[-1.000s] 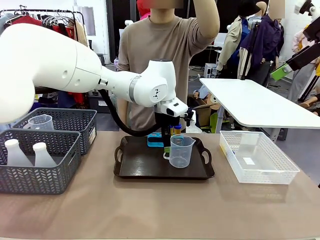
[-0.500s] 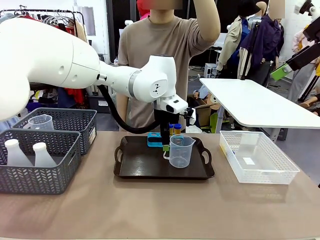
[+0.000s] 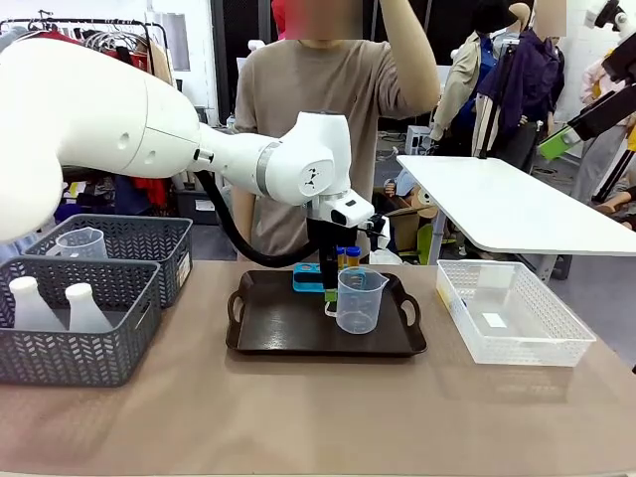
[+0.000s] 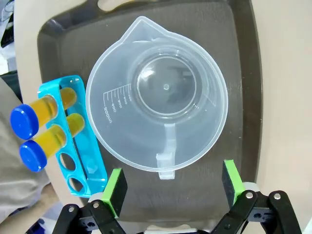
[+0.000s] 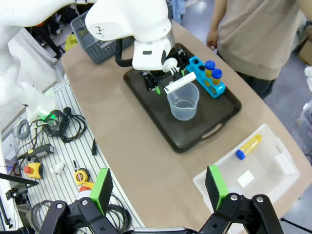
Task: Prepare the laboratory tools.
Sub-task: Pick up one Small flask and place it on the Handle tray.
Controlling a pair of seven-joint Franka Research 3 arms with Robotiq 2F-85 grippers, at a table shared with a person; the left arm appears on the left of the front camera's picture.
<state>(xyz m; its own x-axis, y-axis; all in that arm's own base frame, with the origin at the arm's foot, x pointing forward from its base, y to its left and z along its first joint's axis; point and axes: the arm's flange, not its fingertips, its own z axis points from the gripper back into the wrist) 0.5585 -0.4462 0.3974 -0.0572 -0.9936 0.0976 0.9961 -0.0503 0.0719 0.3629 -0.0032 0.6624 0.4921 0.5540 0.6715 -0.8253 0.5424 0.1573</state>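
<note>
In my left wrist view, two amber tubes (image 4: 43, 127) with blue caps lie farthest left of my jaws, standing in the blue rack (image 4: 92, 163). The rack's near end sits just beside my left-hand pad (image 4: 116, 189). Ahead of my left gripper (image 4: 174, 184) stands the clear beaker (image 4: 165, 87), upright on the black tray (image 4: 236, 58), spout pointing away. The tip of its handle reaches back between my two pads and touches neither. The jaws are spread wide and hold nothing.

From the front, my left arm reaches across from the left, wrist bent down so the left gripper (image 3: 333, 288) hangs just left of the beaker (image 3: 360, 298) over the tray (image 3: 283, 323).

My right gripper (image 5: 158, 187) hovers high and well apart from the tray, its jaws also wide and empty. Far below and ahead of them, one more capped tube (image 5: 248, 146) lies in the white basket (image 5: 270, 168).

Compared with a second ago, my left forearm and wrist sit slightly higher. The beaker stands where it did.
</note>
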